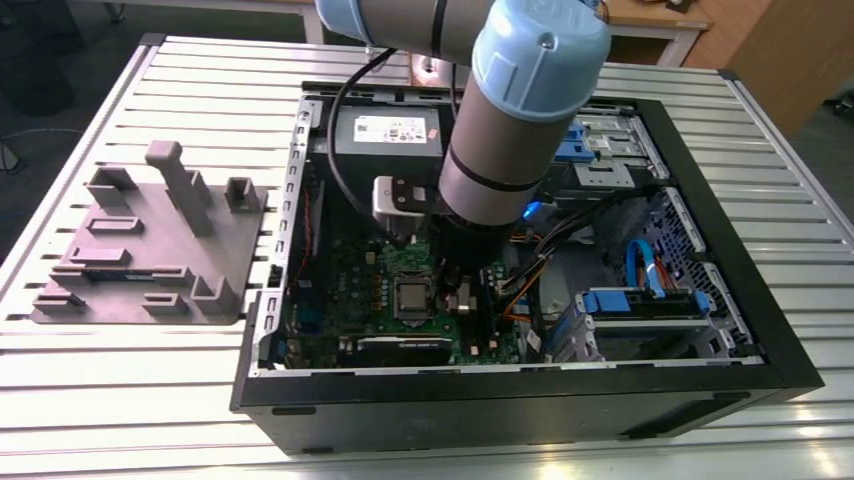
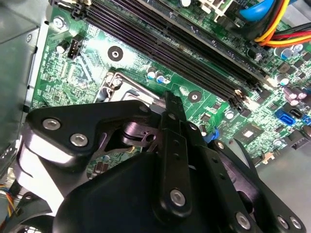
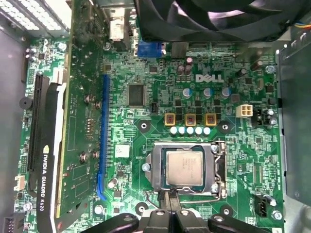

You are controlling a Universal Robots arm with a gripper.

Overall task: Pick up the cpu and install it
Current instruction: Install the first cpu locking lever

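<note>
We see the cpu lying flat in its socket on the motherboard; our hand, fingers pressed together and empty, sits at its six o'clock edge.

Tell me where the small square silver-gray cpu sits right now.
In the first wrist view the small square silver-gray cpu lies flat in the metal-framed socket on the green motherboard, just beyond the black gripper.

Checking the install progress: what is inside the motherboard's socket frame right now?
The cpu lies flat inside the socket frame, silver top facing up. The tool sits at the frame's edge. Whatever lies under the chip is covered.
</note>
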